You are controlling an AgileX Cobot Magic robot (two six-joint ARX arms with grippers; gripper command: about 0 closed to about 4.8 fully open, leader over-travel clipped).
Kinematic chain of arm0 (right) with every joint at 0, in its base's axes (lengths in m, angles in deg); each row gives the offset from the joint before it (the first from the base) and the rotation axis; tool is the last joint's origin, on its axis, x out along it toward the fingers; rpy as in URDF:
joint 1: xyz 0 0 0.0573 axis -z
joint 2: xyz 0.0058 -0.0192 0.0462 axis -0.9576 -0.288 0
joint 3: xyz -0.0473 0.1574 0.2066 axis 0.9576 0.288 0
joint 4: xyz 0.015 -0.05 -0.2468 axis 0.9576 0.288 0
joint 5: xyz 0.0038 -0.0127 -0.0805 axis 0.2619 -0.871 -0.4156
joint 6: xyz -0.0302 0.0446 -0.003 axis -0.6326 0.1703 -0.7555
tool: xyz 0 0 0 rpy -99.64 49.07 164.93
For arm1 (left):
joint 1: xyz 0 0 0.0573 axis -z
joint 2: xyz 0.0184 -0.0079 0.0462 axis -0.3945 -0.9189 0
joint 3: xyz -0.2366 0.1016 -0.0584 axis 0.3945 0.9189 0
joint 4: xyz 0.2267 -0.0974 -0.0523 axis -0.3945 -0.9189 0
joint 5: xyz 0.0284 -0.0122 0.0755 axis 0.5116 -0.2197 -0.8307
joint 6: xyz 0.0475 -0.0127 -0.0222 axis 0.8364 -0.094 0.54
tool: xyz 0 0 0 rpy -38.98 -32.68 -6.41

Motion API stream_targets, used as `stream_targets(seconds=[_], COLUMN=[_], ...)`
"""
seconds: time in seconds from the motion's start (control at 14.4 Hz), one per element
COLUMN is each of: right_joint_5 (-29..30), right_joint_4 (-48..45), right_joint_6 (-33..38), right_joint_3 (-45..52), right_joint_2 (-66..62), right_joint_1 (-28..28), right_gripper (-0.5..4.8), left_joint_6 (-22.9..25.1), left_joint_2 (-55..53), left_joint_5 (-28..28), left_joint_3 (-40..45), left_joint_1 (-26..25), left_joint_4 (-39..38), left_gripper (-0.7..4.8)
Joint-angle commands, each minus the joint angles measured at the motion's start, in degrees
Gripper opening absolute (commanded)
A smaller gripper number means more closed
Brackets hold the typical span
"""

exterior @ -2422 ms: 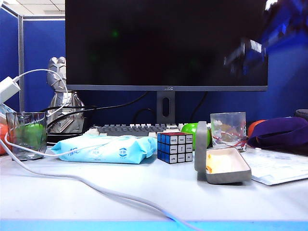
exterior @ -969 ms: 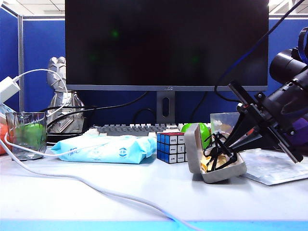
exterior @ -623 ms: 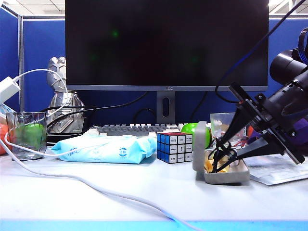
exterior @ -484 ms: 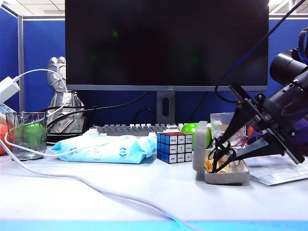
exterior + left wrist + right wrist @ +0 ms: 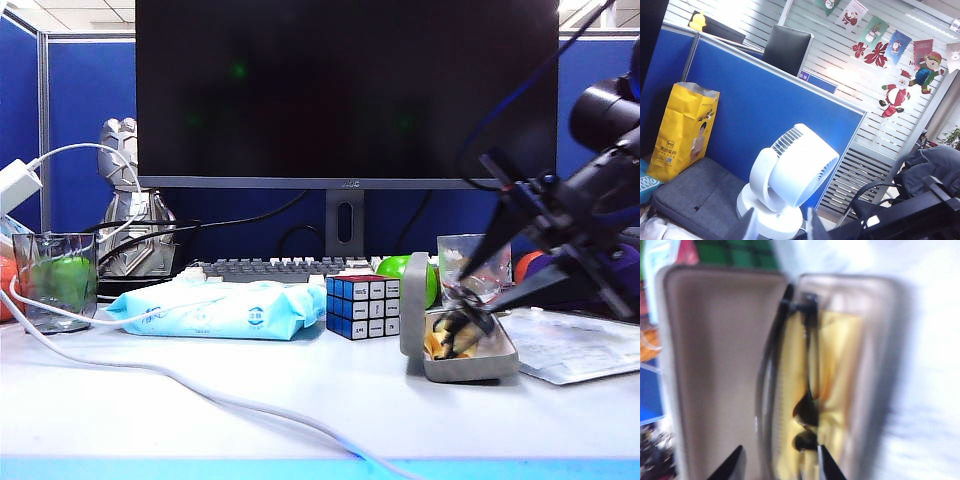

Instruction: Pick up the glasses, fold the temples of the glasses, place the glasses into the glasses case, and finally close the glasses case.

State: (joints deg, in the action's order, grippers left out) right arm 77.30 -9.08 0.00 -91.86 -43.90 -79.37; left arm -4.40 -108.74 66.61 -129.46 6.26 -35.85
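Glasses case (image 5: pixel 468 352): I see it grey, lid upright and open, just right of the Rubik's cube (image 5: pixel 363 306).
Glasses (image 5: pixel 462 328): thin black frame, lying inside my case's tray on yellow cloth.
Temples (image 5: pixel 810 365): blurred; fold unclear.

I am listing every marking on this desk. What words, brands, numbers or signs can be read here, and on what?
"AOC": monitor bezel, small, only just readable.
Blue print on the wipes packet: too small to read.
Marks on the puzzle cube stickers: too small.
Printed sheet by the glasses case: unreadable.
Yellow bag in the left wrist view: blurred.
Blue sign on the partition: unreadable.
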Motion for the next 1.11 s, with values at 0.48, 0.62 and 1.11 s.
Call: stream_targets(seconds=[0.48, 0.62, 1.11], right_joint_5=[-9.31, -12.24, -13.79], right_joint_4=[7.17, 7.08, 3.50], right_joint_6=[-7.85, -9.25, -10.27], right_joint_3=[-0.09, -0.09, 0.00], right_joint_2=[6.05, 6.05, 0.85], right_joint_1=[4.46, 4.39, 2.47], right_gripper=[-0.06, -0.06, -0.06], left_joint_6=[25.14, 25.16, 26.77], left_joint_2=[-4.96, -8.98, -18.34], left_joint_5=[-21.79, -21.75, -21.97], left_joint_3=[-0.28, -0.28, -0.28], left_joint_1=[0.94, 1.88, 7.15], left_joint_4=[-48.48, -50.75, -52.39], left_gripper=[-0.06, -0.06, -0.06])
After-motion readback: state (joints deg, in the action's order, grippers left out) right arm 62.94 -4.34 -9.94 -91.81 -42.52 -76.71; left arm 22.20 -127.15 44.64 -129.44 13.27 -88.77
